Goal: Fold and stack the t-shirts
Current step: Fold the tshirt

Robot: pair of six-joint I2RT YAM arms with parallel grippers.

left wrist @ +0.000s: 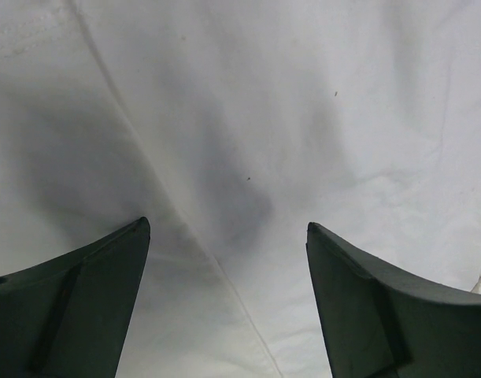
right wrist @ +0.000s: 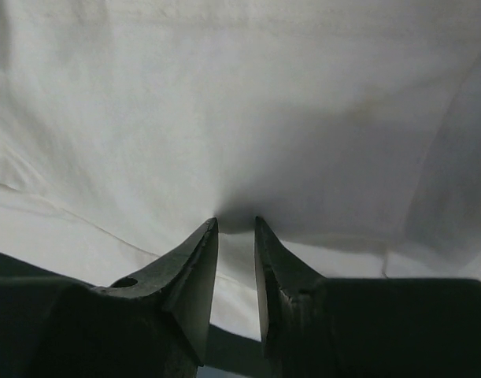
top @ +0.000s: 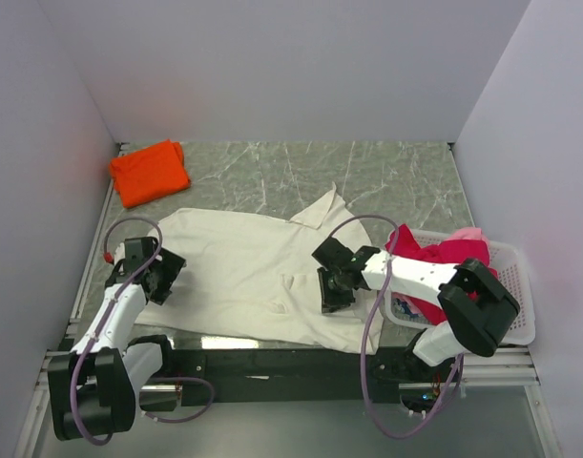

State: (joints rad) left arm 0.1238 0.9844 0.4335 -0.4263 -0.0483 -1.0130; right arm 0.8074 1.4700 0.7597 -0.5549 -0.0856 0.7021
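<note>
Cream t-shirt (top: pixel 243 258) just under empty right end effector (right wrist: pixel 235 220) (jaws nearly closed); left end effector (left wrist: pixel 227 224) wide open

We find large t-shirt (top: pixel 243 272) spread mid-table (top: pixel 386 181), toward near edge. Folded t-shirt (top: pixel 150 172) behind it, far-left corner. Basket (top: pixel 515 286) just right of it, heaped t-shirts (top: pixel 444 256) inside. Left gripper (top: pixel 162 281) at its left edge, right gripper (top: pixel 331 291) over its right part.

Plain white walls (top: pixel 272 67), grey marbled tabletop (top: pixel 386 176), soft even light
</note>
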